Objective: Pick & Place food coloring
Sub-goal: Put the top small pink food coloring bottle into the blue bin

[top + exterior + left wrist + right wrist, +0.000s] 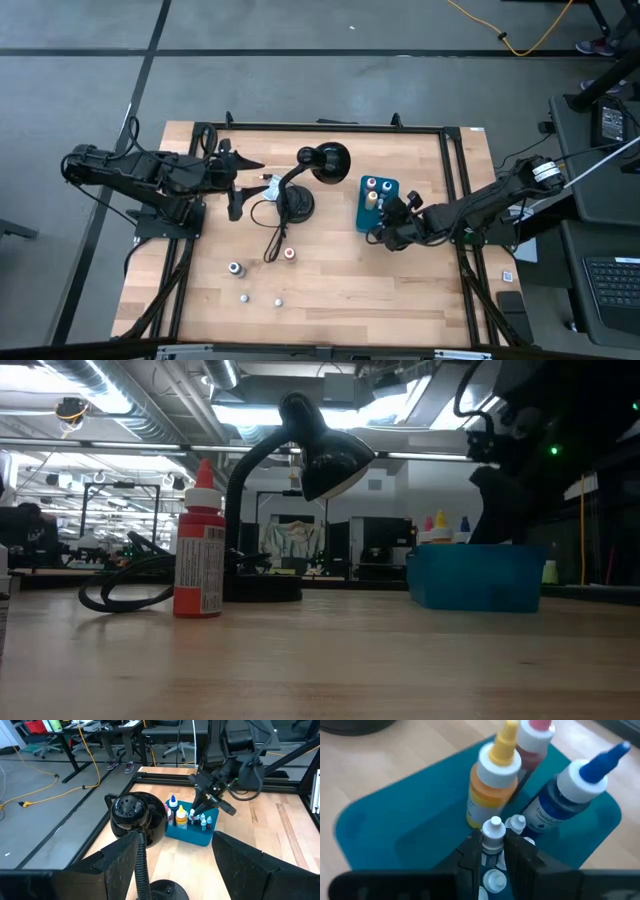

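The tiny white-capped dropper bottle (pixel 493 836) sits inside the teal rectangular plastic box (pixel 395 815), beside the yellow (pixel 492 775), red (pixel 535 740) and blue dropper bottles (pixel 570 790). It looks light, rigid and smooth-sided, best pinched at the cap or neck. The right gripper (pixel 493 851) is clamped narrowly on that cap; its contents' colour cannot be told. The left gripper (pixel 232 180) waits part open near the black desk lamp (pixel 318 165), holding nothing.

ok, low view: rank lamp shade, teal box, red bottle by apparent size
1. Teal rectangular plastic box
2. Red dropper bottle with white label
3. Black desk lamp's dome shade
The bottle stands nearer the camera, so its true rank is unsure.
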